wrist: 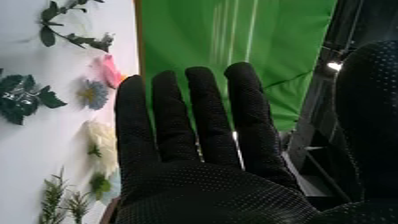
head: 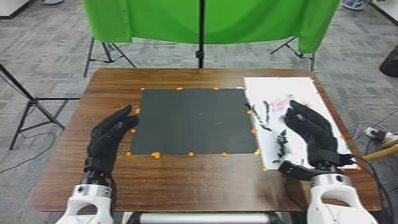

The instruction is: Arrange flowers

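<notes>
In the head view my right hand (head: 311, 131) is over the white sheet (head: 274, 90), its fingers straight and holding nothing. Beside its fingertips is a pink flower (head: 279, 105), and green stems (head: 282, 144) lie to the left of the hand. My left hand (head: 108, 134) is open at the left of the dark mat (head: 191, 122). In the right wrist view my right hand (wrist: 213, 150) has straight fingers and the thumb apart. Near it on the white surface are a pink flower (wrist: 110, 71), a blue flower (wrist: 91, 94), a cream flower (wrist: 103, 145) and leafy sprigs (wrist: 18, 97).
Orange markers (head: 156, 155) edge the dark mat on the brown wooden table (head: 195, 187). Beyond the table's far edge hangs a green cloth (head: 160, 20) with a black stand pole (head: 201, 50). Another tripod (head: 34, 102) stands on the floor at the left.
</notes>
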